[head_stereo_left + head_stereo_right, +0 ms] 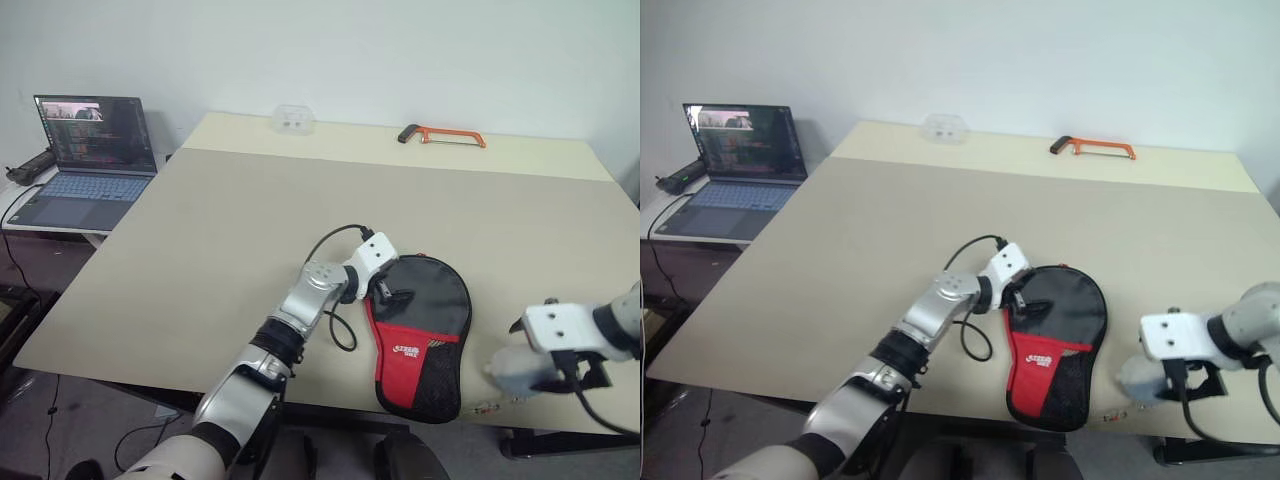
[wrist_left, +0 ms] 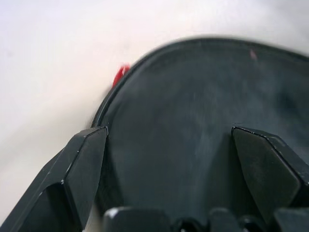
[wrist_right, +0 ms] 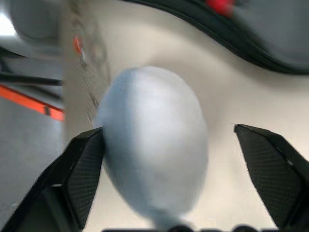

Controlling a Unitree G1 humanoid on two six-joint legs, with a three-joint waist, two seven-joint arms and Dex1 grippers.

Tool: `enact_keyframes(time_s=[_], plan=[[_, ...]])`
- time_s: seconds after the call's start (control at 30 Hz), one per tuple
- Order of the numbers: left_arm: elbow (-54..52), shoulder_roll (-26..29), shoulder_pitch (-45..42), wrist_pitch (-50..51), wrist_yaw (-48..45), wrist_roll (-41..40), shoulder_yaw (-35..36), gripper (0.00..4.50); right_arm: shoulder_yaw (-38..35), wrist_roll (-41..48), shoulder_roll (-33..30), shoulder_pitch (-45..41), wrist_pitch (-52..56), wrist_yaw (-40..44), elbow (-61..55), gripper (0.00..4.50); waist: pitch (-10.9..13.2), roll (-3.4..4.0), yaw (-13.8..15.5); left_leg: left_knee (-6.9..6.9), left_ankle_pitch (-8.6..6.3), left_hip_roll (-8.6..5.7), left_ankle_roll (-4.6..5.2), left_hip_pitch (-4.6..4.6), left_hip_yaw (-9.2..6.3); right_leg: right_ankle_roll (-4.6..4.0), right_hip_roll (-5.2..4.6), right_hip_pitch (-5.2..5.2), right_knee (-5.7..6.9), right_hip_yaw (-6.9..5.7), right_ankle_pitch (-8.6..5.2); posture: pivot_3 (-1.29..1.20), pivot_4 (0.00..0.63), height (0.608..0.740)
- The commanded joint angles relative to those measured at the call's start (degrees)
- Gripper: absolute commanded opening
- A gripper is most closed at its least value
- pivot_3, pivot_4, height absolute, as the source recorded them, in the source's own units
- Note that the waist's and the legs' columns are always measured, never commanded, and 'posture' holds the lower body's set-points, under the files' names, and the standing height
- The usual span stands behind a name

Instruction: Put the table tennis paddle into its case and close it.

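Observation:
The case [image 1: 425, 330], black with a red panel and white logo, lies flat near the table's front edge, narrow end toward me. My left gripper [image 1: 390, 292] is open at the case's upper left edge, its fingers [image 2: 82, 164] spread over the black fabric [image 2: 193, 96]. The table tennis paddle is hidden. To the right of the case, by the front edge, my right gripper [image 1: 575, 378] points down and is open. A grey-blue plush [image 3: 152, 145] sits between its fingers, touching one.
An orange hacksaw [image 1: 443, 135] and a small clear box [image 1: 293, 120] lie at the far edge of the beige table [image 1: 200, 250]. An open laptop [image 1: 85, 160] stands on a side table to the left. The case reaches close to the front edge.

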Motion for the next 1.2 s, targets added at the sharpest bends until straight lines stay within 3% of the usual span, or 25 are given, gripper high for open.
enact_keyframes(time_s=[0.03,0.27,0.43,0.67,0.83,0.97,1.2], plan=[[-5.2,3.1,0.6,1.0,-3.8,-1.4,0.8,4.5,-3.1,4.0,-0.5,-4.9,-0.4,3.0,2.1,4.47,0.2,0.15,0.0,0.0,0.0,-0.01,0.0,-0.02,0.0,0.0,0.0,-0.02,0.0,0.0,0.0,0.0,0.15,0.74],[-19.1,14.6,0.7,5.1,-14.8,-11.7,8.4,4.5,-5.6,13.6,6.0,-17.2,5.4,3.4,11.7,4.47,0.9,0.2,-0.5,-0.01,0.0,0.02,0.0,-0.16,0.0,-0.02,-0.02,-0.19,0.11,-0.01,0.01,0.0,0.15,0.74],[-26.9,25.4,2.5,10.9,-21.5,-20.1,15.5,4.5,-5.9,14.4,10.5,-23.0,8.6,1.8,24.6,4.47,1.1,0.25,-0.6,-0.01,0.0,0.02,0.0,-0.16,0.04,-0.05,-0.07,-0.2,0.14,-0.01,-0.01,0.0,0.15,0.74],[-28.5,35.7,5.5,15.3,-22.1,-23.9,22.4,4.5,-7.6,13.5,9.0,-24.8,4.5,6.1,38.8,4.47,1.3,0.33,-0.6,-0.01,0.0,0.0,0.0,-0.16,0.05,-0.06,-0.11,-0.22,0.19,-0.05,-0.02,0.0,0.15,0.74],[-32.0,39.8,8.1,19.7,-22.0,-28.2,26.6,4.5,-8.6,13.3,7.5,-28.2,3.8,8.2,49.9,4.47,1.5,0.35,-0.6,-0.01,0.0,-0.01,0.01,-0.16,0.1,-0.06,-0.16,-0.23,0.2,-0.03,-0.02,0.0,0.15,0.74],[-31.8,41.5,8.6,19.1,-22.2,-27.7,25.3,4.5,-7.7,12.8,8.4,-33.2,5.2,9.1,56.1,4.47,1.5,0.4,-0.8,-0.01,0.0,0.01,0.01,-0.09,0.14,-0.08,-0.13,-0.24,0.25,0.0,-0.02,0.0,0.15,0.74],[-28.1,45.8,10.3,16.2,-23.3,-25.9,26.3,4.5,-8.1,14.4,9.1,-29.2,6.2,9.6,48.3,4.47,1.6,0.47,-0.8,-0.06,0.0,0.08,0.01,-0.17,0.2,-0.12,-0.06,-0.39,0.28,0.06,-0.05,0.0,0.15,0.74]])
